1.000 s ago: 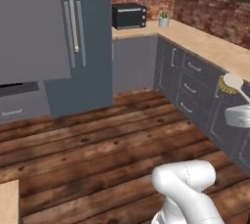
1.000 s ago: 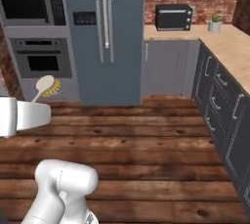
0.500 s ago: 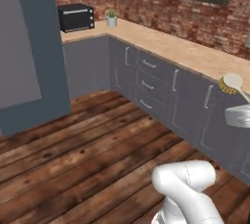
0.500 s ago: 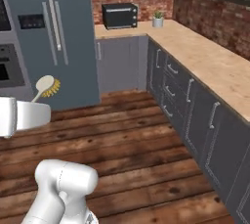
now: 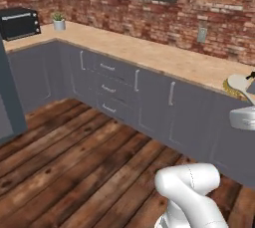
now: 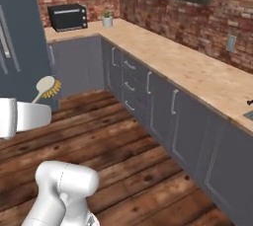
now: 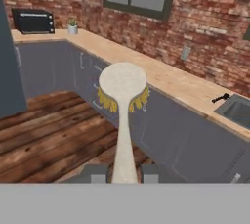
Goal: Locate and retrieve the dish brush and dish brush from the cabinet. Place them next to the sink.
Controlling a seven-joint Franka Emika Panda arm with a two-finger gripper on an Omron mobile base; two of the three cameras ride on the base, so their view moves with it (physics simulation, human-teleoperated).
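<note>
Home kitchen: brick walls, long wooden counter (image 5: 149,55) over grey drawer fronts (image 5: 107,85), toaster oven (image 5: 19,23) far left, sink (image 7: 238,110) right, plank floor.

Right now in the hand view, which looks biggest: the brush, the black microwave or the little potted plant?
1. Cream-handled dish brush, though it is nearest the camera.
2. Black microwave.
3. Small potted plant.

Matt cream dish brush (image 7: 122,86), rough brick wall (image 7: 205,17), wood-plank floor (image 5: 74,167), smooth wood counter (image 6: 197,74)
</note>
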